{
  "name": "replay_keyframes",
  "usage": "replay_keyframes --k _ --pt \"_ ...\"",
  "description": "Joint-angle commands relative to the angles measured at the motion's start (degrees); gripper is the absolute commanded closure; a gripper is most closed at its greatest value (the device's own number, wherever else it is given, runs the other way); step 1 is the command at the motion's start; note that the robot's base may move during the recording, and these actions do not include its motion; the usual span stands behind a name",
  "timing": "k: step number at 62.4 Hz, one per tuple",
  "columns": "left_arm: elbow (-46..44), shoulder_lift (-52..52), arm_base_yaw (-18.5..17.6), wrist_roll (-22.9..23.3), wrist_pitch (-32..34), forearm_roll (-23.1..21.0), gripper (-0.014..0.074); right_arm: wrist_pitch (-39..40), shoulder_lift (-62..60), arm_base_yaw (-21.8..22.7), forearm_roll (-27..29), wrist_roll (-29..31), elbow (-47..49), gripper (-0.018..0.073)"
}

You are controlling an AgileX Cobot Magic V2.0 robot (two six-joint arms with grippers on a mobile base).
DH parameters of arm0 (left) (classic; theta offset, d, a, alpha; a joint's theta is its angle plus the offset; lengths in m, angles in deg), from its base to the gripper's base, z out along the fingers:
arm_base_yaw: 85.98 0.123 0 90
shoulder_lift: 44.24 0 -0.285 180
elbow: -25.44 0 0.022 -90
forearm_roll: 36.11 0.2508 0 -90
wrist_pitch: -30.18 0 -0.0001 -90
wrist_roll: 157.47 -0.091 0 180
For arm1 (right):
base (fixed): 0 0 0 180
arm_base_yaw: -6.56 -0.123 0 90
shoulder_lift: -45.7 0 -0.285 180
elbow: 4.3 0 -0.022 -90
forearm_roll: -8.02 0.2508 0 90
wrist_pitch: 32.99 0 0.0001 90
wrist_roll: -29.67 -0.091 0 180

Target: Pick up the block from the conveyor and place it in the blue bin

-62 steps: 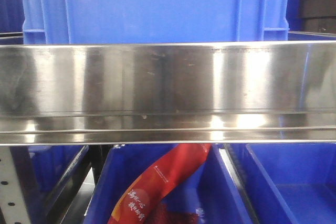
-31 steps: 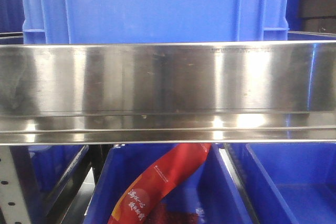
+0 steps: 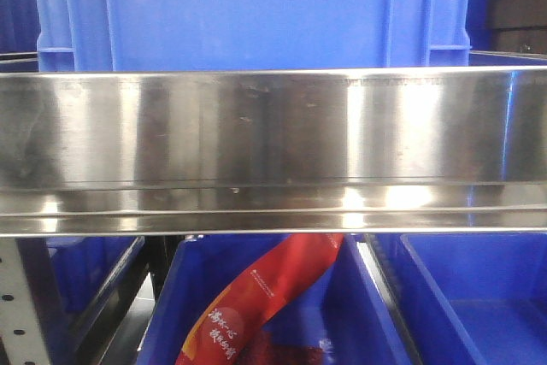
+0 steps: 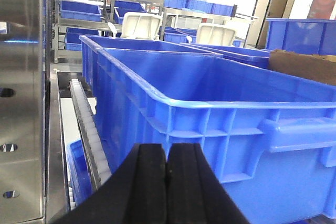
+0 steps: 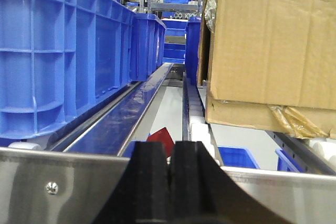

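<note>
While both jaws meet: two empty pincers, left pincer [image 4: 167, 167], right pincer [image 5: 169, 169], one cardboard box [image 5: 270, 40].

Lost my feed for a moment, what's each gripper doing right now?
Left gripper: closed, black fingers pressed together, nothing held.
Right gripper: closed, fingers together, nothing held.

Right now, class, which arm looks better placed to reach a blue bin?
Left, tentatively: the left gripper, shut and empty, faces the open blue bin directly. The right gripper, also shut, points over a steel rail.
</note>
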Motion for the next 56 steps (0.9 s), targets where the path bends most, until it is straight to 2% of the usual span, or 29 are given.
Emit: replay_keyframes --k 1,30,36,45,51,56 --pt "0.0 0.32 0.12 0.23 0.89 -0.39 0.0707 0.76 -0.16 0.19 0.15 0.0 -0.12 0.0721" --pt "0.13 0.32 0.17 0.23 1.29 -0.26 0.0707 0.76 -0.16 0.19 0.15 0.0 -0.12 0.0721" --pt "1.06 0.32 1.7 0.23 2.76 0.04 0.0707 0.76 -0.16 0.19 0.15 0.0 -0.12 0.0721" --pt "4.85 2.3 5.26 0.23 2.89 5.83 0.0707 0.76 -0.16 0.19 0.15 0.0 -0.12 0.0721" --pt "9.52 5.98 8.52 0.23 2.89 6.1 0.0707 0.76 -0.16 0.19 0.15 0.0 -0.12 0.0721" --pt "13.5 10.34 11.37 3.06 2.89 6.89 0.0707 0.76 -0.16 0.19 0.15 0.0 -0.12 0.0721"
